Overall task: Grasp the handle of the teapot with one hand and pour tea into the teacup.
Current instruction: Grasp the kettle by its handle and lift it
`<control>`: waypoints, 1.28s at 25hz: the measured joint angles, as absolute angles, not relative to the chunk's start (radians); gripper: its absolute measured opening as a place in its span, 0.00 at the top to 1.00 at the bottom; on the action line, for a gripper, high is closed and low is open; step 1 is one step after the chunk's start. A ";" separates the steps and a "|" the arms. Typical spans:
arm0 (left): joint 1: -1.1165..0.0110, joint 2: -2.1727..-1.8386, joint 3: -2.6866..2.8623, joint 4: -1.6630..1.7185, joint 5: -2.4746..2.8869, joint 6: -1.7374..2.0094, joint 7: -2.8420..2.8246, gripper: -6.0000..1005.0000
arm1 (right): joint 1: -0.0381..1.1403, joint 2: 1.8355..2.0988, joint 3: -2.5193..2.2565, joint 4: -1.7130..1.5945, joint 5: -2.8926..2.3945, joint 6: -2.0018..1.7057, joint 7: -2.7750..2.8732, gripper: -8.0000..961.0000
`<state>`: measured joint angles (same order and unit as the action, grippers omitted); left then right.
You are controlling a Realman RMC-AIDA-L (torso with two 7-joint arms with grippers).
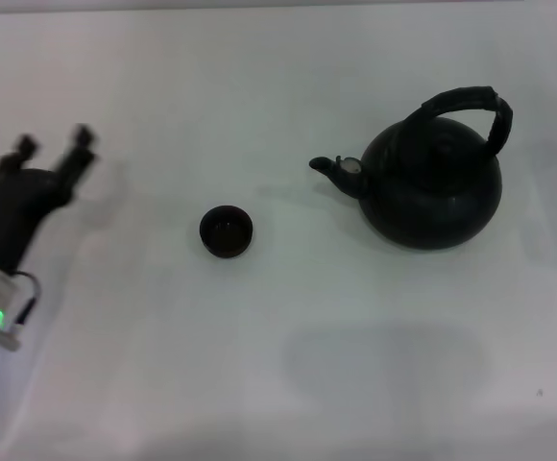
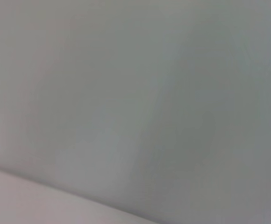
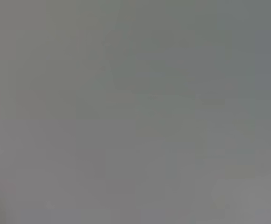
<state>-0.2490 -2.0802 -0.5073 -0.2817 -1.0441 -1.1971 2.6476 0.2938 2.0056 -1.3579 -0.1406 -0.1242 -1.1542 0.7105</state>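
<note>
From the head view we see the teapot [image 1: 432,187] standing upright on the white table [image 1: 278,365], right of centre, its short spout turned toward the small black teacup [image 1: 226,231], which sits apart from it near the middle. The handle [image 1: 466,108] arches over the pot's top, free of any grip. Our left gripper [image 1: 56,144] hovers at the far left, well apart from both cup and pot, its two fingers spread wide and holding nothing. Our right arm does not appear in this view at all.

The left wrist view gives us only blank pale surface with a lighter band along one edge; no task object shows in it.

The right wrist view is a featureless grey field, so we cannot say where the right gripper is or how its fingers stand.

We judge the task to be at its opening step, the reach for the handle not yet made. The next move, as we read it, calls for bringing a gripper over the pot and closing across the hoop's crown before lifting and tipping the spout toward the cup.
</note>
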 joint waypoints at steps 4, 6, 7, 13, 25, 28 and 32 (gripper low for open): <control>-0.253 -2.078 -0.508 -0.205 -1.151 -1.186 2.564 0.11 | 0.232 1.978 -1.440 -0.201 -0.224 -1.201 0.812 0.14; -0.258 -2.078 -0.508 -0.162 -1.189 -1.172 2.511 0.11 | 0.197 1.950 -1.459 -0.249 -0.316 -1.224 0.894 0.14; -0.259 -2.078 -0.508 -0.146 -1.201 -1.164 2.490 0.11 | 0.174 1.933 -1.463 -0.288 -0.379 -1.232 0.947 0.14; -0.260 -2.076 -0.508 -0.109 -1.271 -1.144 2.444 0.11 | -0.012 1.819 -1.453 -0.783 -0.792 -1.089 1.340 0.15; -0.307 -2.076 -0.508 -0.100 -1.297 -1.066 2.446 0.11 | -0.110 2.019 -1.162 -1.649 -2.091 -1.204 2.285 0.15; -0.312 -2.076 -0.508 -0.097 -1.307 -1.065 2.446 0.11 | -0.112 2.022 -1.168 -1.671 -2.101 -1.244 2.315 0.15; -0.315 -2.076 -0.508 -0.097 -1.314 -1.065 2.445 0.11 | -0.118 2.025 -1.203 -1.657 -2.081 -1.236 2.321 0.15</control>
